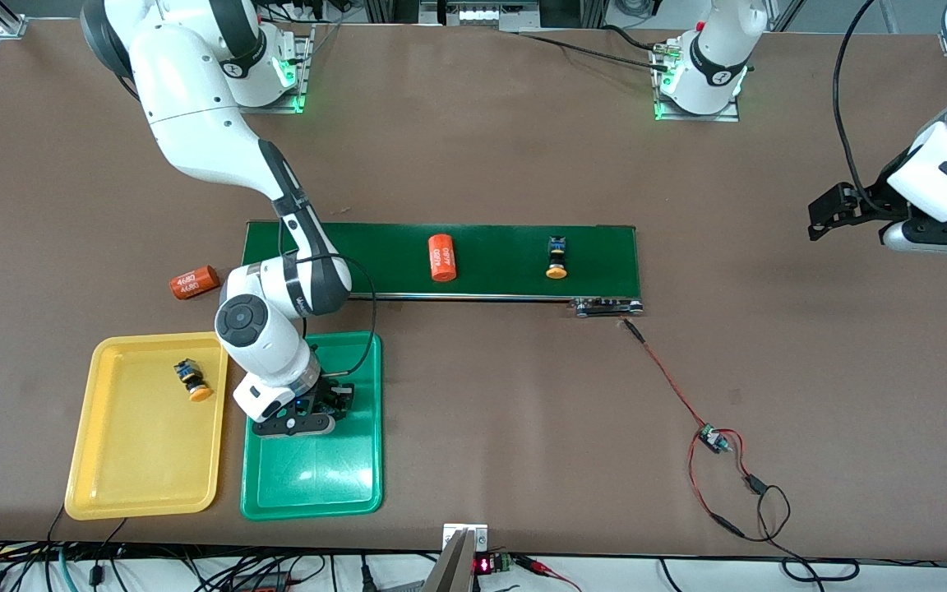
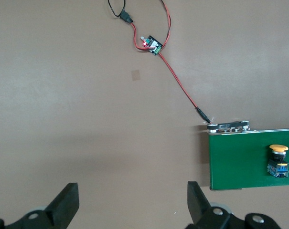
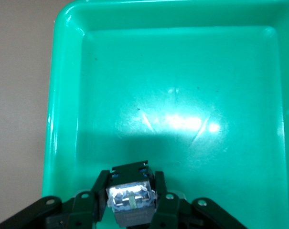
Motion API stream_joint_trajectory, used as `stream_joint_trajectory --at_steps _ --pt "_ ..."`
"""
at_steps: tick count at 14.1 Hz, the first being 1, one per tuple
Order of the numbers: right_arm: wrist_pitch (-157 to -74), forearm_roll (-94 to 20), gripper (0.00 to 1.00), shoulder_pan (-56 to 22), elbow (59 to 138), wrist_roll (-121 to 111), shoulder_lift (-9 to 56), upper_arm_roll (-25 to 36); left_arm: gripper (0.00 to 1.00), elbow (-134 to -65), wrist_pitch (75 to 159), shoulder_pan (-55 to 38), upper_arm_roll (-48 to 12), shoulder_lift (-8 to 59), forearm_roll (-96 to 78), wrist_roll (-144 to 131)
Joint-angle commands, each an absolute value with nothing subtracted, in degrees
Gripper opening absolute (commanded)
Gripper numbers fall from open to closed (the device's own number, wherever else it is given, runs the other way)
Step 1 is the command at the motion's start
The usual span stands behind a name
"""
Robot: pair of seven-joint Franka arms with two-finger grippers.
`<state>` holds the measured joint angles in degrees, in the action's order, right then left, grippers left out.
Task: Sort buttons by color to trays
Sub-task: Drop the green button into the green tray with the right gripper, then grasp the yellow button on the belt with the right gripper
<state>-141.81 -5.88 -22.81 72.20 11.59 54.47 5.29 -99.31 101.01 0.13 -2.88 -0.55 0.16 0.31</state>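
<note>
Yellow tray (image 1: 145, 493) is seen at the right arm's end of the surface (image 1: 482, 148); one orange-capped button (image 1: 191, 381) lies in it, on its side.

Just beside it, green tray (image 1: 317, 485) is set. The right gripper (image 1: 334, 403) is lowered over this tray; in the right wrist view its jaws are opening to let go of a black-and-blue button body (image 3: 130, 198), still between the fingers (image 3: 89, 207) just above the tray floor. The cap colour of that button cannot be told.

An orange cylinder (image 1: 194, 282) with white numbers is noted on the surface, farther from the front camera than the yellow tray.

On the dark-green belt (image 1: 506, 247), a second orange cylinder (image 1: 442, 257) and another orange-capped button (image 1: 556, 257) are found, well apart.

A small circuit board (image 1: 713, 439) on red-black wires lies nearer the front camera, toward the left arm's end.

The left gripper (image 2: 132, 205) is held waiting over bare surface, jaws spread wide, nothing between them.
</note>
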Motion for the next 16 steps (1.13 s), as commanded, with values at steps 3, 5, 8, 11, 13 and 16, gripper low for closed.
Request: stream_joint_trajectory --at_steps 3,5,8,11,13,16 --pt "-129.06 -5.98 1.0 -22.85 70.84 14.23 50.3 4.92 1.0 -98.26 99.76 -0.7 -4.22 -0.97 1.76 0.97" --pt "-122.46 -5.89 1.0 -23.29 70.93 16.51 47.3 4.83 1.0 -97.74 99.67 -0.7 -4.13 -0.88 1.67 0.53" --pt "-117.44 -5.89 1.0 -23.73 70.93 16.87 44.48 4.4 1.0 -97.56 97.22 -0.53 -4.04 -0.97 1.67 1.05" --pt "-112.6 -5.98 1.0 -27.94 71.02 22.11 41.23 4.48 1.0 -96.86 97.03 -0.61 -4.13 -0.88 1.67 0.53" --pt "-110.66 -5.71 1.0 -32.32 71.45 29.76 39.91 4.48 1.0 -96.86 96.94 -0.79 -4.48 -0.88 1.76 0.53" --pt "-108.98 -5.8 1.0 -39.27 72.16 38.64 39.64 4.48 1.0 -96.86 96.94 -0.7 -4.92 -0.88 1.67 0.53"
